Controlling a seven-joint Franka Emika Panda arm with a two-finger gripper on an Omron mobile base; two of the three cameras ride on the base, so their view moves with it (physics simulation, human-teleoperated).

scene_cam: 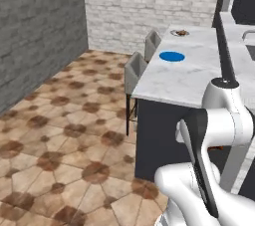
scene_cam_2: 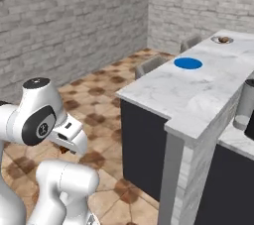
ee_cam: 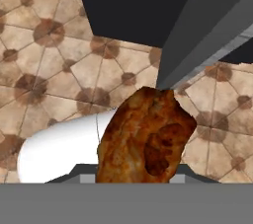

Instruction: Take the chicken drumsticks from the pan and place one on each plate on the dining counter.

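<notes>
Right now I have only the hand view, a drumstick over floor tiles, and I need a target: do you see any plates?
Observer: Yes. A blue plate lies bare on the counter.
Operator: Is there a second one?
Observer: A pale plate sits farther along the same top, with a brown lump on it, seemingly a drumstick.
Operator: Where is the tool against that top?
Observer: The tool hangs out over the floor, short of the counter's near end, and it looks lower than the top.
</notes>
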